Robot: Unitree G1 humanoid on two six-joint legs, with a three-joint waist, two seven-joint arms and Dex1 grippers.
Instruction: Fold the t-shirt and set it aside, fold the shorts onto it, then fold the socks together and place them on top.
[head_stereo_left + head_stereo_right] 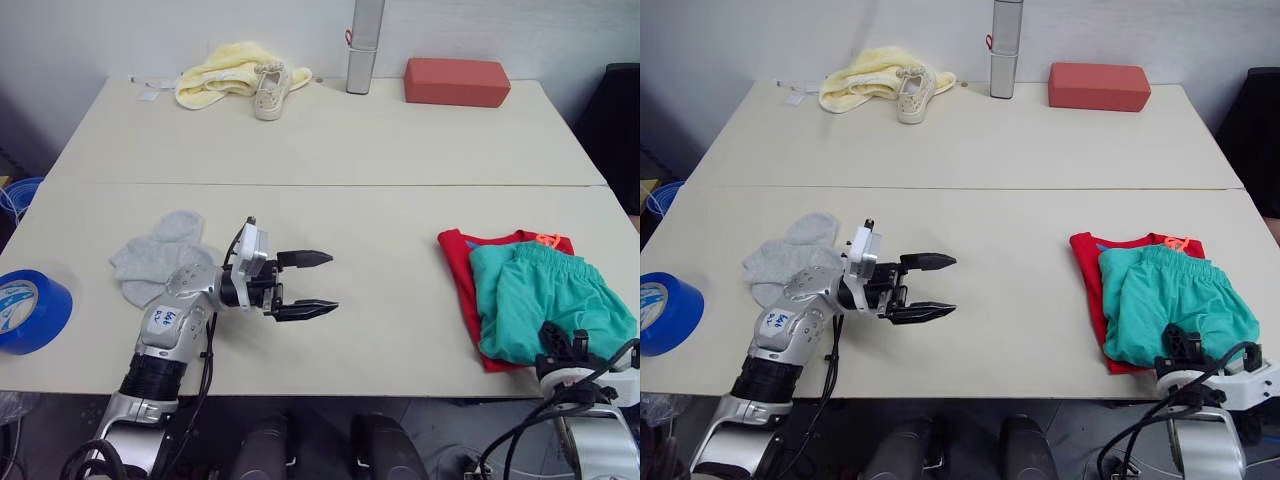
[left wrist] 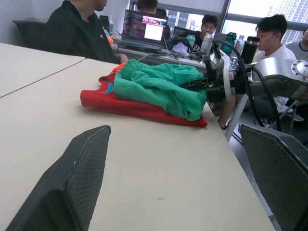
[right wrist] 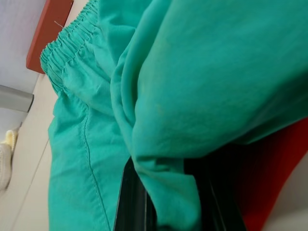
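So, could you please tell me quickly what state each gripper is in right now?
Left gripper: open, holding nothing, over the table beside the socks.
Right gripper: shut on the shorts, which lie on the t-shirt.

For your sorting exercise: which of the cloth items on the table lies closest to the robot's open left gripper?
The grey socks, lying beside the left gripper's arm. The shorts and t-shirt are stacked at the right edge.

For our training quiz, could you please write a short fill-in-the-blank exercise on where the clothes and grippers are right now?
1. The shorts lie on top of the ____ t-shirt.
2. The socks lie beside the ____ gripper.
3. That gripper's fingers are ____.
4. The right gripper is shut on the ____.

Missing words: red; left; open; shorts
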